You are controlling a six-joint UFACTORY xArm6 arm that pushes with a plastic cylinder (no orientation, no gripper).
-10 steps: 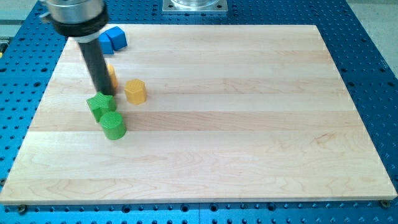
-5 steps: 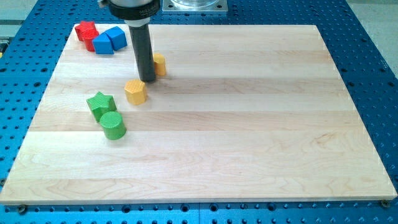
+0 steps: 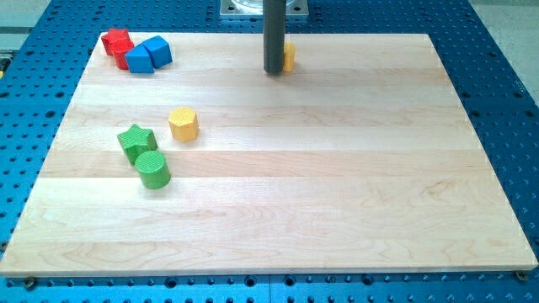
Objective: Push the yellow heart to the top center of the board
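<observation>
The yellow heart (image 3: 289,57) sits near the top centre of the wooden board (image 3: 337,168), mostly hidden behind my rod. My tip (image 3: 274,71) rests on the board against the heart's left side. A yellow hexagonal block (image 3: 183,124) lies at the left of the middle.
A green star (image 3: 136,140) and a green cylinder (image 3: 153,168) touch each other at the left. Two red blocks (image 3: 117,45) and two blue blocks (image 3: 150,54) cluster at the top left corner. A metal mount (image 3: 244,7) stands beyond the board's top edge.
My tip has swept from the left side up and to the right, pushing the yellow heart to the top centre. The other blocks have not moved.
</observation>
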